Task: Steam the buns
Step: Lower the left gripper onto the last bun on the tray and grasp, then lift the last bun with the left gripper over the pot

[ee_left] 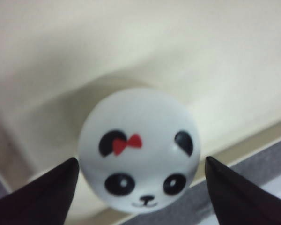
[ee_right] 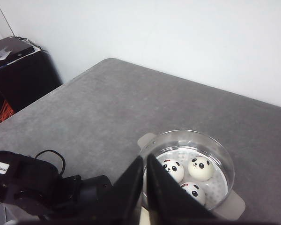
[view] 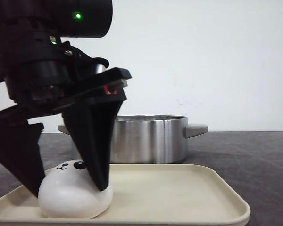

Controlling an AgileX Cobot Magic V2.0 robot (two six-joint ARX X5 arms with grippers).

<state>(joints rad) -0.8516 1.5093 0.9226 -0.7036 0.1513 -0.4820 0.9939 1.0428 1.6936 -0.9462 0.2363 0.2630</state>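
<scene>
A small white printed label shows on the left arm in the right wrist view; the only other markings are the painted panda faces, and the bun on the tray carries a small red bow by one ear. The grey counter (ee_right: 107, 103) carries everything. On it, nearest the front camera, lies a cream tray (view: 188, 197), and behind it stands a steel pot (view: 151, 139) with stubby side handles. The left arm fills the left of the front view, reaching steeply down over the tray's left end, a green light glowing on its housing. The left gripper (view: 68, 181) has its jaws spread wide, one black finger on each side of a bun (view: 70, 195) that sits on the tray; in the front view the fingers meet the bun's sides, while the left wrist view shows slim gaps, so firm contact cannot be told. The right gripper (ee_right: 145, 187) is raised high above the counter, angled down toward the pot, its jaws narrowed to a thin slit with nothing between them. Three more buns (ee_right: 189, 176) rest face up on the perforated plate inside the pot, close together.
</scene>
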